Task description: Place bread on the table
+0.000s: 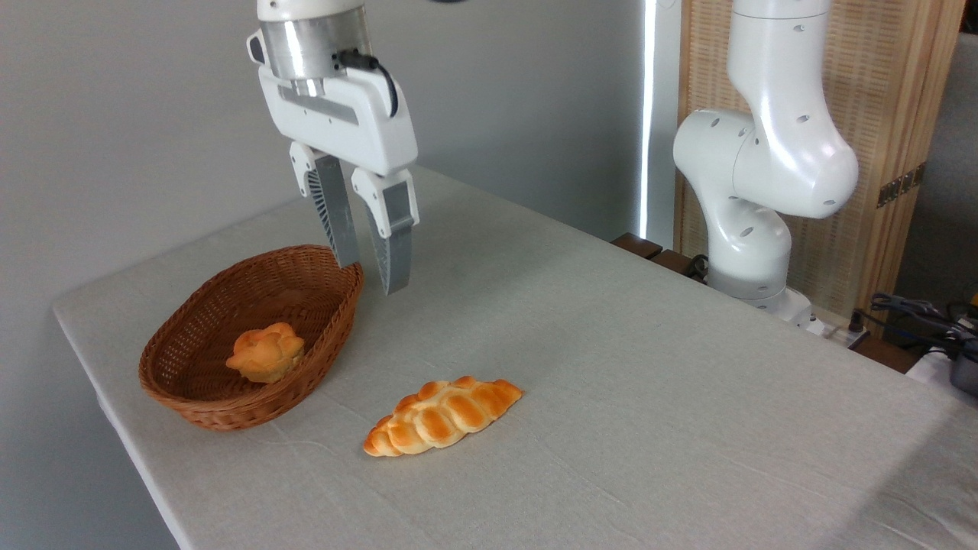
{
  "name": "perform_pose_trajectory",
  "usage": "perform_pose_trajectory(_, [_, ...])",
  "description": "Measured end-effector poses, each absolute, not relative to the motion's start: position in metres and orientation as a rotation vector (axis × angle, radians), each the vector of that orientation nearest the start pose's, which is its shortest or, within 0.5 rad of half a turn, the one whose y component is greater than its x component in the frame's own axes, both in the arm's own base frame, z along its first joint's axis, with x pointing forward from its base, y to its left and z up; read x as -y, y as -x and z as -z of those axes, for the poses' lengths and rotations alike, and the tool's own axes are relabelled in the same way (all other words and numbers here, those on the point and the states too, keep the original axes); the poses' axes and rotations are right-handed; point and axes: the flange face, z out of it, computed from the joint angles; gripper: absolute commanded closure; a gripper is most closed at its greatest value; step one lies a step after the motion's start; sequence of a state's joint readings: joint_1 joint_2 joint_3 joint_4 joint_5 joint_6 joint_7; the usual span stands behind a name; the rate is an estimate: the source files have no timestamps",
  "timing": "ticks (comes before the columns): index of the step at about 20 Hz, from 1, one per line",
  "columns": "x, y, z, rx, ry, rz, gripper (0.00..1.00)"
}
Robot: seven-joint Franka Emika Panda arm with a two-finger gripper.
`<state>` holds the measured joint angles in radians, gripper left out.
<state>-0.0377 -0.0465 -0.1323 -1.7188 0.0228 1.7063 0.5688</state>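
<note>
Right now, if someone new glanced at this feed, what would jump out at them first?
Probably the braided bread, bright golden-orange, lying alone on the grey table cloth toward the front, just right of the wicker basket. Next, the white claw hanging empty above the basket's far rim, fingers wide apart. A small flower-shaped bun sits inside the basket.

Looking like a robot lab: white robot arm (764,153) standing at the right by a cloth-covered table (611,344), cables (917,313) lying at far right.
</note>
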Motion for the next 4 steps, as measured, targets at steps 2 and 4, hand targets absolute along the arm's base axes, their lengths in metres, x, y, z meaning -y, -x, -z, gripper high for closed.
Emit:
perform_pose_trajectory(2, [0.0889,-0.5421,-0.5896,-1.100,2.909,0.020,0.00])
perform_pose_trajectory(4, [0.0875,-0.5445,-0.5844,-1.084,2.919,0.006,0.00])
